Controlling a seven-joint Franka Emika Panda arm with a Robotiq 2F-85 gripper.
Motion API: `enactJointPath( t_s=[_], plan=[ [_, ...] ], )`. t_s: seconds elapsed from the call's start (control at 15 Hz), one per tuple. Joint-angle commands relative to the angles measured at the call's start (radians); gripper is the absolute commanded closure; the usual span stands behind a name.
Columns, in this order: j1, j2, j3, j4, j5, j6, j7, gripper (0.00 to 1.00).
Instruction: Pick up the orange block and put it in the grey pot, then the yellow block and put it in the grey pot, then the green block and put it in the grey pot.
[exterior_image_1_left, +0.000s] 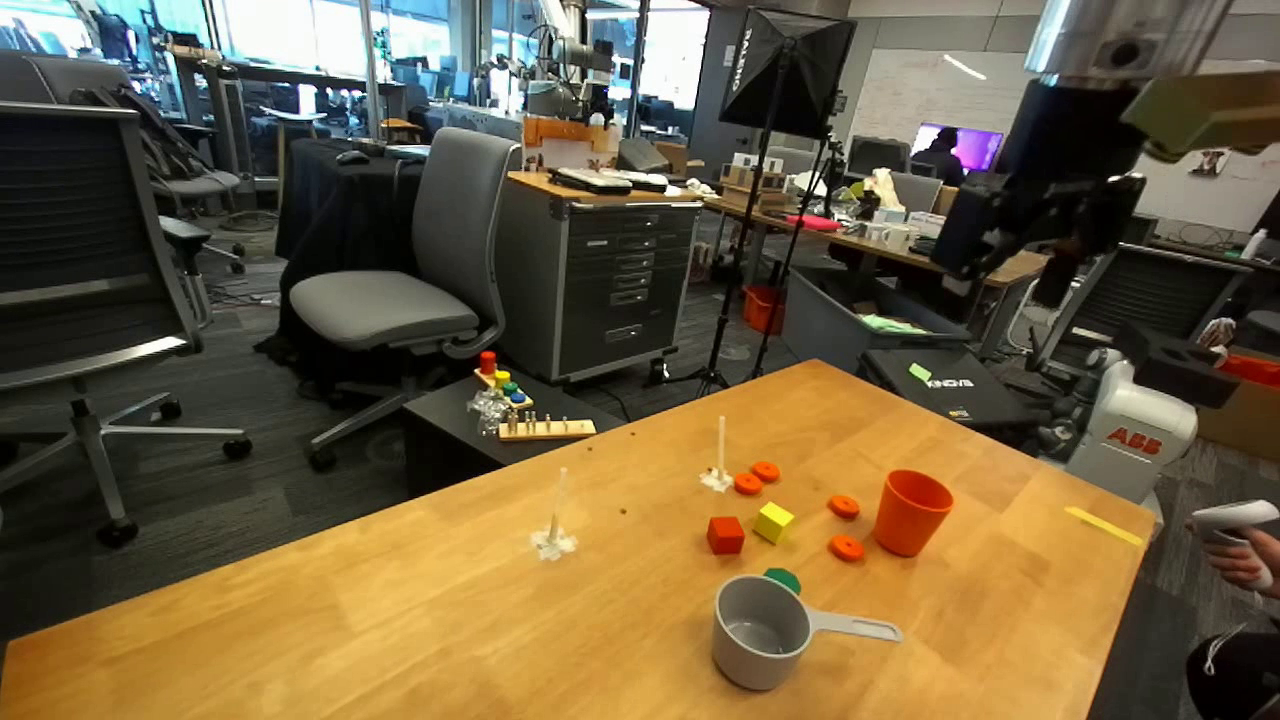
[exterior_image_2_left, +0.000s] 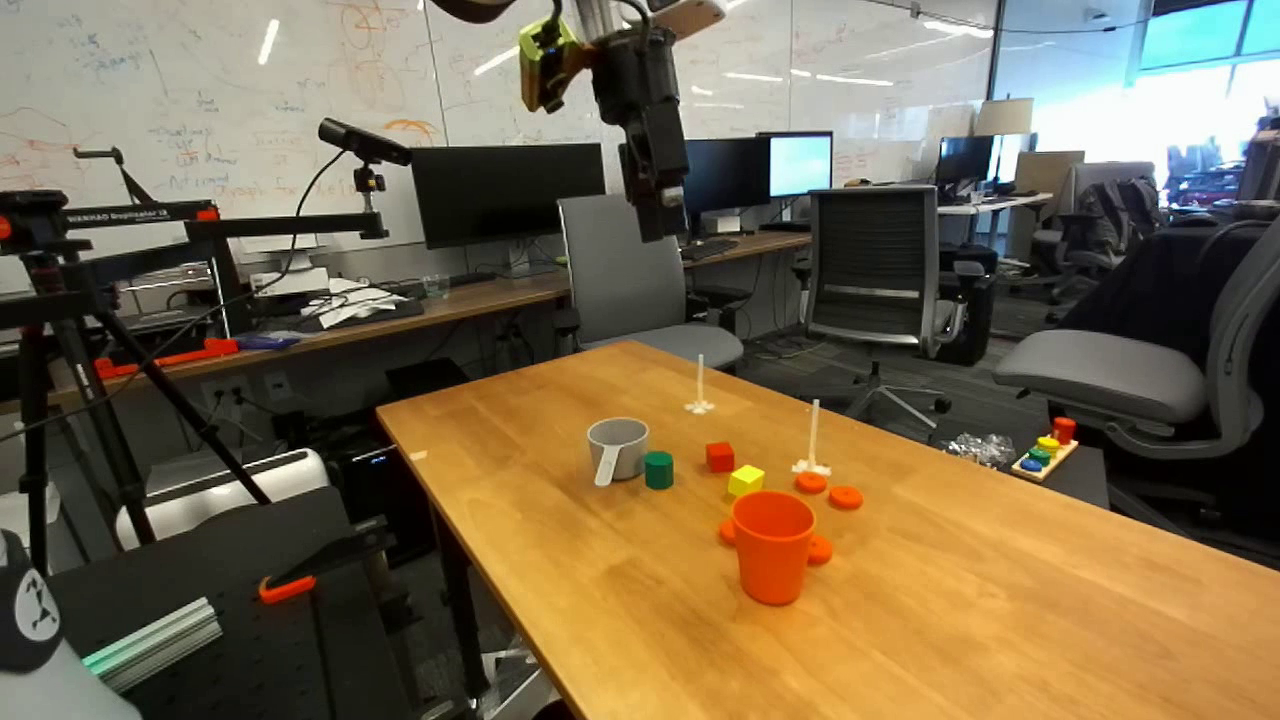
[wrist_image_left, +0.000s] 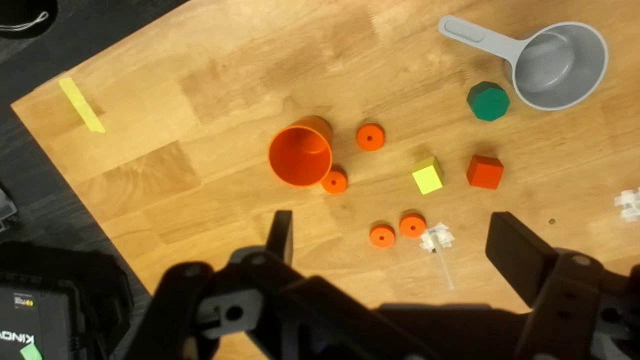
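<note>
The orange block (exterior_image_1_left: 726, 535) is a small red-orange cube on the table; it also shows in an exterior view (exterior_image_2_left: 719, 457) and the wrist view (wrist_image_left: 485, 172). The yellow block (exterior_image_1_left: 774, 523) sits beside it, also in the wrist view (wrist_image_left: 428, 176). The green block (exterior_image_2_left: 658, 470) stands close beside the grey pot (exterior_image_2_left: 630, 462), partly hidden behind it in an exterior view (exterior_image_1_left: 784, 579). The pot's inside looks bare in the wrist view (wrist_image_left: 555, 65). My gripper (wrist_image_left: 398, 240) is open and empty, high above the table, also in both exterior views (exterior_image_1_left: 1010, 265) (exterior_image_2_left: 660, 205).
A large orange-red cup (exterior_image_1_left: 912, 515) stands upright near several flat orange discs (wrist_image_left: 370, 137). Two thin upright pegs (exterior_image_1_left: 721, 450) (exterior_image_1_left: 558, 510) are taped to the wooden table (exterior_image_1_left: 350, 600). The pot's handle (wrist_image_left: 480, 37) points toward the cup's side. Yellow tape (wrist_image_left: 82, 106) marks a table corner.
</note>
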Motion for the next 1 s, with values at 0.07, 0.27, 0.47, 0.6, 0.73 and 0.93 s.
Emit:
enactJointPath(
  t_s=[0.07,0.27,0.47,0.6,0.73,0.93],
  plan=[
    [0.079,0.245,-0.067,0.176,-0.013,-0.038,0.083,0.00],
    [0.128,0.361,-0.110,0.258,0.012,-0.058,0.081,0.00],
    [0.157,0.344,-0.144,0.212,0.018,-0.018,0.055,0.00],
    [0.173,0.367,-0.151,0.244,0.018,-0.037,0.055,0.00],
    [0.177,0.367,-0.151,0.255,0.018,-0.047,0.055,0.00],
    [0.179,0.454,-0.173,0.328,0.019,-0.053,0.060,0.00]
  ],
)
